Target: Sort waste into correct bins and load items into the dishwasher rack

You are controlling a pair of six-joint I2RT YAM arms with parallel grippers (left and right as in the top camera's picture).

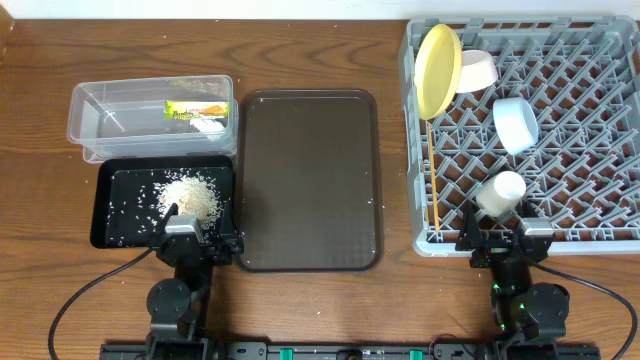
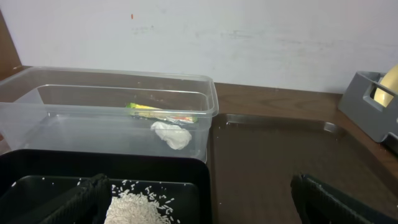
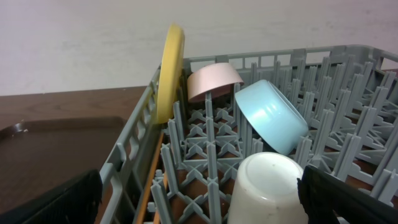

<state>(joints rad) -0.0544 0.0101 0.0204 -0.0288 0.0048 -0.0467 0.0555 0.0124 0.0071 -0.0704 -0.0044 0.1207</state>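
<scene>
At 6 o'clock, left pincer (image 1: 196, 238) and right pincer (image 1: 505, 243) are both spread. Loose white rice grains (image 1: 190, 197) lie in the shallow black rectangular tray (image 1: 98, 210). Behind it, the clear plastic tub (image 1: 90, 110) holds a yellow-green printed wrapper (image 1: 195, 108) and a crumpled white scrap (image 1: 212, 126). The grey lattice rack (image 1: 590, 150), at 3 o'clock, holds the round yellow plate (image 1: 438, 57).

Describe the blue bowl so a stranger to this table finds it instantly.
Find the grey dishwasher rack at the overhead view's right. Between its pale pink bowl and white cup, right of the upright yellow plate, the light blue bowl lies tipped sideways. No other dish is blue.
</scene>
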